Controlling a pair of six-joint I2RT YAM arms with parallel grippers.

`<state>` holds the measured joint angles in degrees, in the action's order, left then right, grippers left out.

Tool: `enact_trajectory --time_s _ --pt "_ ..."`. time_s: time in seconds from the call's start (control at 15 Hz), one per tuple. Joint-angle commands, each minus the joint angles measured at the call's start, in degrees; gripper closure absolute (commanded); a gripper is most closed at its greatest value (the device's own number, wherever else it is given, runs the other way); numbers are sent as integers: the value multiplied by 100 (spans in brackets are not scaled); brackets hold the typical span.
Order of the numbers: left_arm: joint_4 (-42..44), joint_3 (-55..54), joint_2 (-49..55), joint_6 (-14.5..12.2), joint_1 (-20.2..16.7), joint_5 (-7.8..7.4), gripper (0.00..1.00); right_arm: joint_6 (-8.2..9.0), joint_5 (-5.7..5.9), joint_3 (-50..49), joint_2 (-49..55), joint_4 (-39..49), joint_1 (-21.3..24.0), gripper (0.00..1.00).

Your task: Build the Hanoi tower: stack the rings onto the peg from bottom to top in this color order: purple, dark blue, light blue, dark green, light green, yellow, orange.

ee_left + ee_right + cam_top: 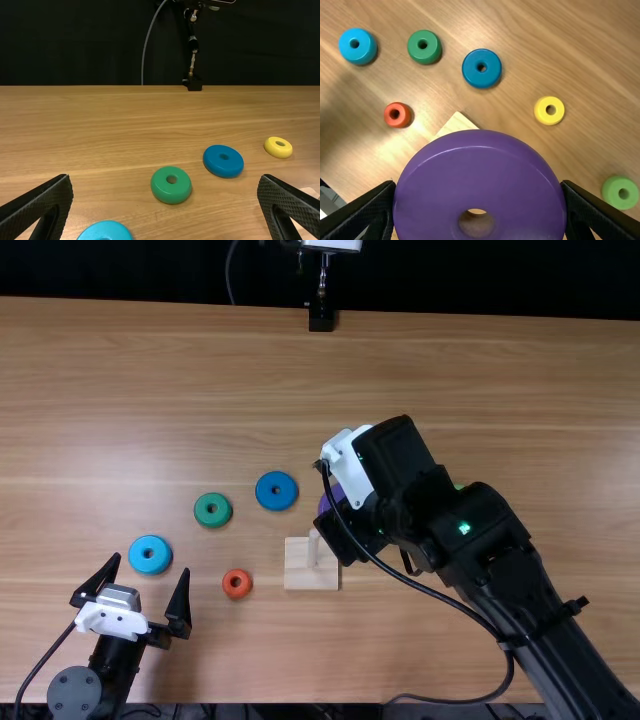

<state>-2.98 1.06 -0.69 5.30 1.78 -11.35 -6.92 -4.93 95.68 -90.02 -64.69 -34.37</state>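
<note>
My right gripper (340, 530) hangs beside the peg base (312, 578), with the purple ring (326, 504) partly under it. In the right wrist view the right gripper (478, 185) is shut on the purple ring (480, 175), held by its sides above the base (456, 125). Open and holding nothing, the left gripper (150, 567) is by the light blue ring (150, 554); the left wrist view shows the left gripper (165, 178) spread wide. Dark blue (276, 491), dark green (212, 510), orange (237, 584), yellow (549, 110) and light green (620, 192) rings lie on the wood.
The right arm (490, 550) stretches over the table's right half, a cable looping beside it. A black stand (321, 315) hangs at the table's (160, 370) far edge.
</note>
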Motion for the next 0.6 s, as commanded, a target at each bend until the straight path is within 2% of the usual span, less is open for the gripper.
enact_trajectory --time_s 0.0,0.13,0.53 --pt "-50 -106 69 -45 -38 -141 0 228 -24 179 -112 18 -61 100" --pt "-50 -106 69 -45 -38 -141 0 249 -56 179 -253 50 -114 100" --pt "-60 -106 69 -45 -38 -141 0 270 -56 179 -552 103 -395 100"
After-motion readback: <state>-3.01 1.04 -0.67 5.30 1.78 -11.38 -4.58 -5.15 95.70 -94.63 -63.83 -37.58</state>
